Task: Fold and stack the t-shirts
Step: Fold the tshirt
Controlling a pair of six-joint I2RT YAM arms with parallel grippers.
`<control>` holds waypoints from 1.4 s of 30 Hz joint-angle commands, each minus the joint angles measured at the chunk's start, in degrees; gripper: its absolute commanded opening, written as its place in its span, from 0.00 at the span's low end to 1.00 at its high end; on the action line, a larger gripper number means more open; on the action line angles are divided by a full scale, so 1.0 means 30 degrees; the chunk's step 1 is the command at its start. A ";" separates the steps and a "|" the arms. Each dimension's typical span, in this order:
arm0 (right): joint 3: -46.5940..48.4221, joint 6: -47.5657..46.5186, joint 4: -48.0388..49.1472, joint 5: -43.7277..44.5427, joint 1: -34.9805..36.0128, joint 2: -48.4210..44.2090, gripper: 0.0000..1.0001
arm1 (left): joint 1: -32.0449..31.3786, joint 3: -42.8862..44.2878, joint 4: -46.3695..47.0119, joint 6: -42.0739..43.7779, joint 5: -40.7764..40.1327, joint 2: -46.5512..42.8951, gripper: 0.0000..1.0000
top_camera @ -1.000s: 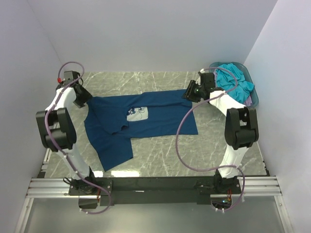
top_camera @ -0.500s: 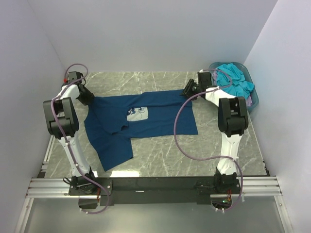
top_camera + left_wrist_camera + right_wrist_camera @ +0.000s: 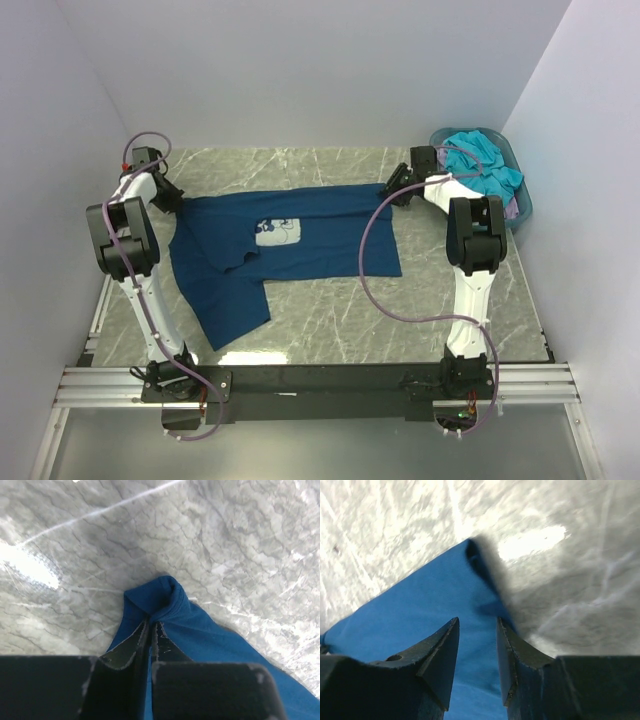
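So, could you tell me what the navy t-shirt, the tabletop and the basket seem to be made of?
The navy t-shirt: soft matte cloth, it creases and bunches. The tabletop: grey veined, glossy, marble-look, perhaps laminate; it reflects light. The basket: probably teal plastic, rigid rim.

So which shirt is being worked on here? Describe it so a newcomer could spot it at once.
On the grey marble table, one garment lies spread out across the middle: the navy t-shirt. It carries a small white chest print, unlike the turquoise shirt bunched in the teal basket at the far right corner.
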 commanded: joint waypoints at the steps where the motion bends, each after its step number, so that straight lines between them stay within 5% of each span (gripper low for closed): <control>1: 0.1117 0.0088 -0.1402 0.1215 -0.0413 0.0804 0.43 | 0.0505 0.0334 -0.0407 0.0272 -0.0622 0.0892 0.09; 4: 0.1733 -0.0409 -0.1551 0.1126 -0.0413 0.0924 0.43 | 0.0505 0.0539 -0.0611 0.0419 -0.0123 0.0805 0.16; 8: 0.1937 -0.1666 -0.1257 0.0717 -0.0326 0.0164 0.43 | 0.0301 0.0539 -0.0816 0.0595 -0.0150 -0.0160 0.42; 14: 0.2524 -0.3278 -0.1521 0.0686 0.0346 -0.1593 0.43 | -0.0050 0.0276 -0.1313 0.0331 -0.0472 -0.2825 0.65; 22: 0.0857 -0.3195 -0.0876 0.0017 0.1665 -0.3207 0.43 | -0.1981 -0.2151 -0.2341 0.0565 -0.1908 -0.6722 0.67; 27: -0.0491 -0.2842 -0.0408 -0.0514 0.2457 -0.3237 0.40 | -0.4589 -0.5546 -0.1550 0.0887 -0.1527 -0.8334 0.59; 42: -0.1050 -0.2198 -0.1340 0.0509 0.1550 -0.0951 0.40 | -0.6203 -0.8131 -0.1080 0.0449 0.0637 -0.5233 0.55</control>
